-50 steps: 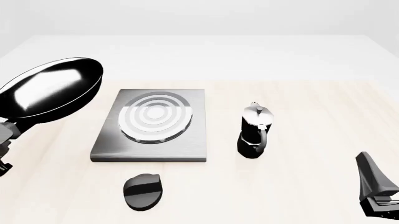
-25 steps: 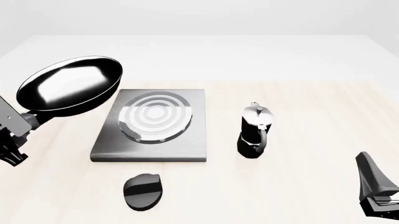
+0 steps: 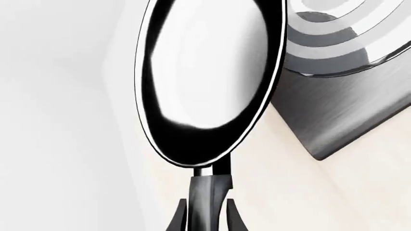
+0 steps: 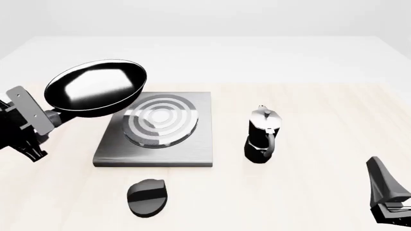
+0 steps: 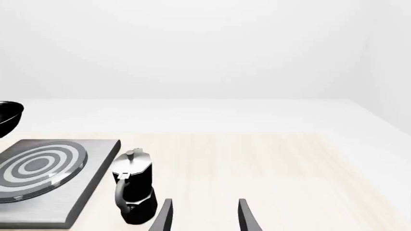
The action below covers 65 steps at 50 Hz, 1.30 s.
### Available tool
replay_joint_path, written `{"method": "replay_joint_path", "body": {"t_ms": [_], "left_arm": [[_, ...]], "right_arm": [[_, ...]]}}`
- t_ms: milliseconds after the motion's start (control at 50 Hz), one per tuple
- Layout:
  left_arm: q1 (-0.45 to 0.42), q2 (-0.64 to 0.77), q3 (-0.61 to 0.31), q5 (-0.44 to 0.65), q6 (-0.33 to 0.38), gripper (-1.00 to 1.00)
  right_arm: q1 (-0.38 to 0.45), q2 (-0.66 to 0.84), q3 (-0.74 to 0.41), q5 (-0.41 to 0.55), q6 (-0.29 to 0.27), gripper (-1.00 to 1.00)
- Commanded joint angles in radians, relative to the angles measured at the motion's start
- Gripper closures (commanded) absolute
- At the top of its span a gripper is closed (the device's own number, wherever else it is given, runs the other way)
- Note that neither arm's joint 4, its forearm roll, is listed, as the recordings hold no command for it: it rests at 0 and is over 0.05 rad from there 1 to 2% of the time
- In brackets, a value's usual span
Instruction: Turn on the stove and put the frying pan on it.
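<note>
The frying pan (image 4: 96, 88) is round, glossy black with a thin silver rim. It hangs in the air over the stove's left far corner. My left gripper (image 4: 51, 117) is shut on its black handle (image 3: 209, 192); the pan (image 3: 205, 77) fills the left wrist view. The stove (image 4: 180, 144) is a grey metal slab with silver burner rings (image 4: 160, 120), also seen in the left wrist view (image 3: 340, 110) and the right wrist view (image 5: 38, 166). The black oval knob (image 4: 148, 196) lies in front of the stove. My right gripper (image 5: 202, 216) is open and empty at the near right (image 4: 388, 209).
A black-and-silver moka pot (image 4: 262, 134) stands to the right of the stove, also in the right wrist view (image 5: 134, 185). The light wooden table (image 4: 308, 192) stretches out to the right and back.
My left gripper has carried the frying pan to the right, from beyond the stove's left side to over its left far corner. The right arm has not moved.
</note>
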Motion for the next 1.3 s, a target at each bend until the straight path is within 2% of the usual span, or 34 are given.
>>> {"method": "replay_joint_path", "body": {"t_ms": [20,580,600,960,1300], "left_arm": [[-0.042,0.044,-0.046,-0.045,0.015,1.00],[-0.178,0.110,-0.099,-0.063,-0.012,1.00],[-0.177,0.108,-0.078,-0.080,0.008,1.00],[-0.253,0.127,-0.072,-0.096,-0.007,1.00],[-0.280,0.160,-0.072,-0.117,-0.015,1.00]], "right_arm": [[0.000,0.000,0.000,0.000,0.000,-1.00],[0.000,0.000,0.000,0.000,0.000,-1.00],[0.000,0.000,0.000,0.000,0.000,-1.00],[0.000,0.000,0.000,0.000,0.000,-1.00],[0.000,0.000,0.000,0.000,0.000,-1.00]]}}
